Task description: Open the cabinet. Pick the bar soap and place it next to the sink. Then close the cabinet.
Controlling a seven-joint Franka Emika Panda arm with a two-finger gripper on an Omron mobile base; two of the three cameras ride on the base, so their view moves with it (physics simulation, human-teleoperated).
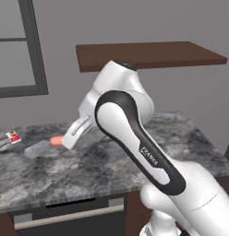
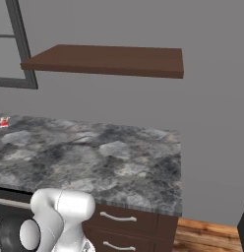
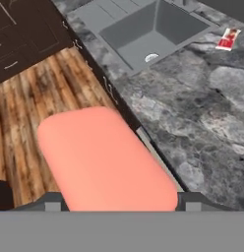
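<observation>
Claw (image 3: 116, 204) grips bar soap (image 3: 106, 160) above counter (image 3: 193, 123) edge (sink (image 3: 143, 34) well apart).

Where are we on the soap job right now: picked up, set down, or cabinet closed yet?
Picked up, it seems: the bar soap sits big and close in the hand view, apparently held in the claw above the stone counter. In hand: carrying it toward the sink, which lies ahead near a small red-and-white packet. Left: set the soap beside the sink, then close the cabinet, whose door I cannot judge here.
</observation>
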